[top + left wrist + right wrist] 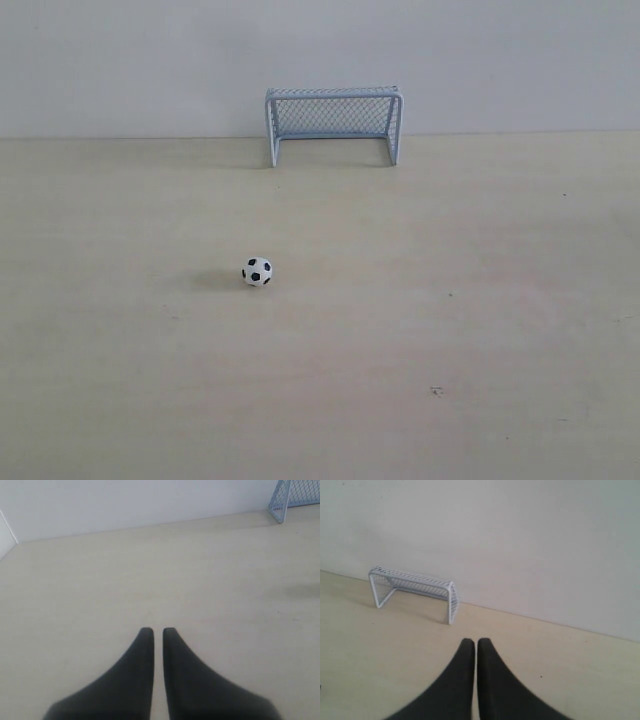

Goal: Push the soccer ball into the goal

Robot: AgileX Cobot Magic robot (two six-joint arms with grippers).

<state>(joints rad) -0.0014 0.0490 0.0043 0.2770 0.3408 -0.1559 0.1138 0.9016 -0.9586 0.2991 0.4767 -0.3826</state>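
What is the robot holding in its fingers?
Nothing. The left gripper and the right gripper each have their fingers close together with nothing between them. The soccer ball lies free on the table, apart from the goal.

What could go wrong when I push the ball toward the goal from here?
1. The soccer ball lies roughly in line with the left post of the goal, not its mouth; a straight push may clip the post or miss.
2. Neither wrist view clearly shows the ball, so aiming rests on the exterior view.
3. The left gripper and right gripper have narrow tips; an off-centre touch could send the ball sideways.
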